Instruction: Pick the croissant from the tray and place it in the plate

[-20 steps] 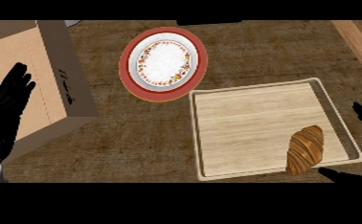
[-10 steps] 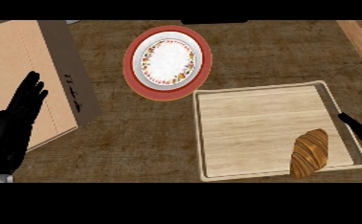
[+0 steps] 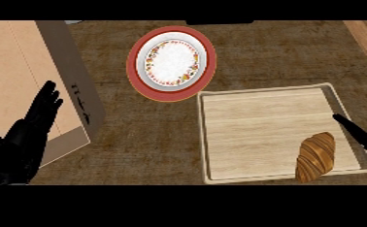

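Now, the approach: croissant point(image 3: 316, 156) sits lower right on the tray point(image 3: 251, 124), untouched. Right hand point(image 3: 352, 129) at the right edge, fingers straight, holding nothing, must close round it; plate point(image 3: 171, 63) waits above.

right hand point(image 3: 351, 126) mostly cut off at right edge, fingers perhaps straight

A kitchen: a wooden tray point(image 3: 251, 124) with a croissant point(image 3: 315, 156) at four o'clock, a patterned plate point(image 3: 171, 62) at twelve.
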Robot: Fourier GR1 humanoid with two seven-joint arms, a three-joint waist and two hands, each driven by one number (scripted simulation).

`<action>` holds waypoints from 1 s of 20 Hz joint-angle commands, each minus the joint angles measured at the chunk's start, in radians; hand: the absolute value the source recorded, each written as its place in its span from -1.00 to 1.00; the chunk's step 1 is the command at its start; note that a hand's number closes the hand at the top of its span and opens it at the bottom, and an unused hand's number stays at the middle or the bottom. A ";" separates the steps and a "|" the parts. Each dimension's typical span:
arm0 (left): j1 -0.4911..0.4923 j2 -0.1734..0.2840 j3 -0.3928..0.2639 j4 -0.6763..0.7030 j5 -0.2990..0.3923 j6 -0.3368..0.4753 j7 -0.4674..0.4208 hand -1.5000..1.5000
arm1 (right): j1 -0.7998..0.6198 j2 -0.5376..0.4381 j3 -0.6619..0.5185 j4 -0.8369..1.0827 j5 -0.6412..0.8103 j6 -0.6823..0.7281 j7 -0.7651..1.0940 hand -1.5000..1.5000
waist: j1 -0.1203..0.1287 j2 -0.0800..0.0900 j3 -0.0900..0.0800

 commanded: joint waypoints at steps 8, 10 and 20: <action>-0.089 -0.120 -0.019 0.399 -0.006 -0.041 -0.154 0.00 | -0.051 0.055 0.033 0.044 0.055 0.071 0.058 -1.00 | 0.001 0.021 -0.029; -0.111 -0.176 -0.067 0.404 -0.074 0.017 -0.148 0.00 | -0.088 0.041 -0.035 0.074 -0.001 0.136 0.047 -1.00 | 0.002 0.021 -0.029; -0.084 -0.172 -0.028 0.389 -0.068 -0.024 -0.161 0.00 | -0.093 0.159 -0.008 0.127 0.127 0.135 0.017 -1.00 | 0.007 0.019 -0.029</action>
